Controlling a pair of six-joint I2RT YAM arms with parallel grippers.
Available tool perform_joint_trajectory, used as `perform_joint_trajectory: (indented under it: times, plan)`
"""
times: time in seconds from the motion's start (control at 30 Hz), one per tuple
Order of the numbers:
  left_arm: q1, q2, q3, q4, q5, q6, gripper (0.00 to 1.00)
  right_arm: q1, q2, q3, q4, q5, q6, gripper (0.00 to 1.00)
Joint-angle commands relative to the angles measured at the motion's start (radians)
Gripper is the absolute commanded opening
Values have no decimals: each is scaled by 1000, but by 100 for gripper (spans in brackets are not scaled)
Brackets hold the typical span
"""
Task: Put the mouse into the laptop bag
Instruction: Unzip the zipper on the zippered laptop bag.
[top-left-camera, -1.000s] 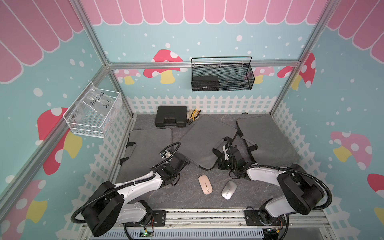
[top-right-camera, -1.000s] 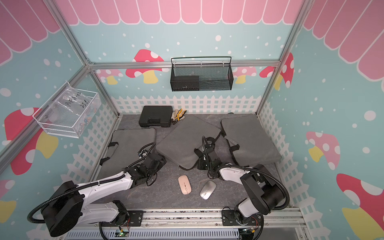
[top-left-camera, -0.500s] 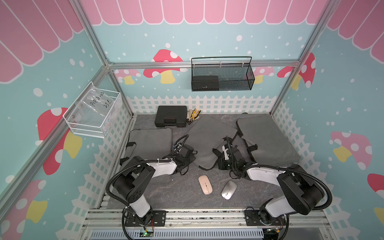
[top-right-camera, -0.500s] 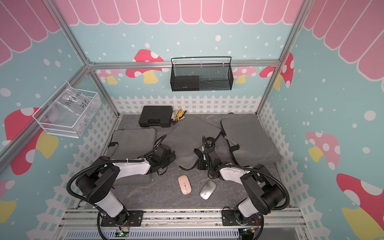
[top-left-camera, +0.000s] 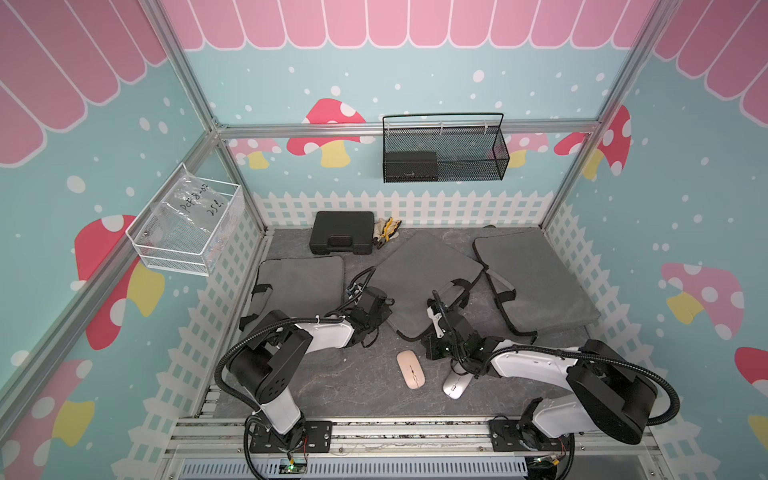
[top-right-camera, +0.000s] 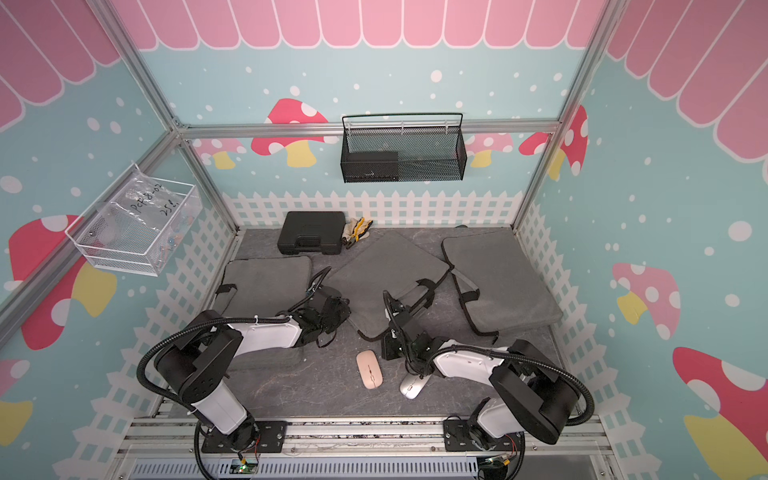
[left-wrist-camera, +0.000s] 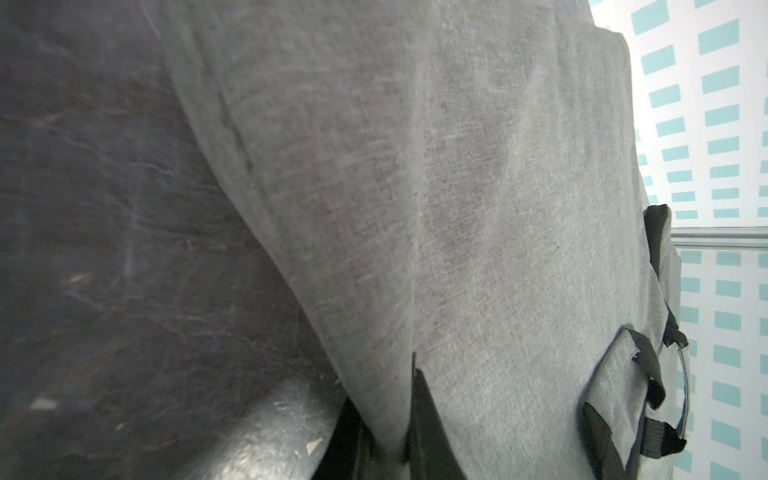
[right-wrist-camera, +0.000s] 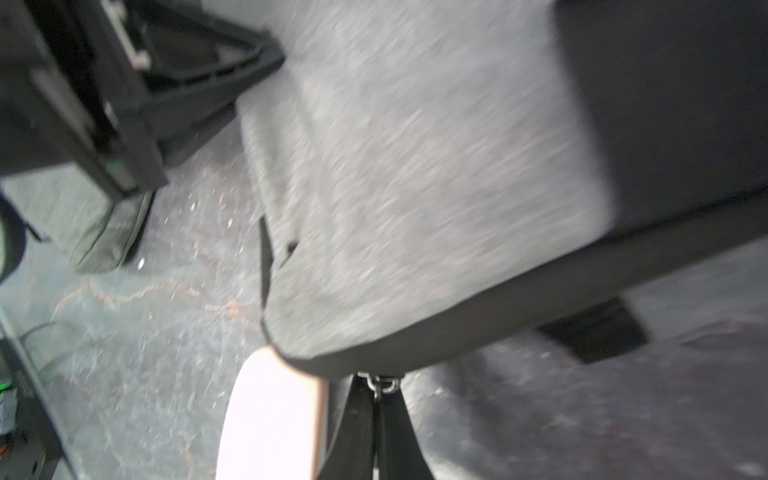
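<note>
Mice: pink mouse (top-left-camera: 410, 369), a smooth flat oval with a seam down its back, and silver mouse (top-left-camera: 455, 381), glossy and rounded, both lie on the surface outside every bag. The right arm's wrist partly overhangs the silver one.
Surface: dark slate-like surface (top-left-camera: 345, 386), veined with pale cracks.
Bags: three flat rectangular sleeves of grey woven cloth with black webbing handles: left laptop bag (top-left-camera: 303, 282), middle laptop bag (top-left-camera: 424, 274) turned at an angle, and right laptop bag (top-left-camera: 536, 278).
Left gripper: left gripper (top-left-camera: 384, 309) sits at the middle laptop bag's left edge. In the wrist view its dark fingers (left-wrist-camera: 428, 415) stand close on either side of a fold of the coarse weave, pinching it.
Right gripper: right gripper (right-wrist-camera: 376, 395) is pressed together at the bag's near corner, against the black piping. A small metal zip pull (right-wrist-camera: 380, 382) shows at its tips, and blur hides whether it is held.
Close-up: the right wrist view puts the pink shell just beside that rounded corner.
Backdrop: moulded black plastic case (top-left-camera: 343, 238) by the back wall, with a black mesh basket (top-left-camera: 469, 166) hung above it.
</note>
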Motion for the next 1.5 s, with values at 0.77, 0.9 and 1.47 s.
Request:
perform_joint_trajectory:
  times: [0.77,0.9,1.47]
  plan:
    - [-241,-332,-188,-209,-454,-277,20,-20,80,39,92,-39,48,0]
    - [-248,-323,-173,-237,-467,-278,41,-85,3,-35,88,-43,47,0]
    - [-141,-18,-105,-31,-249,-213,51,-129,-71,-127,45,-57,26,0]
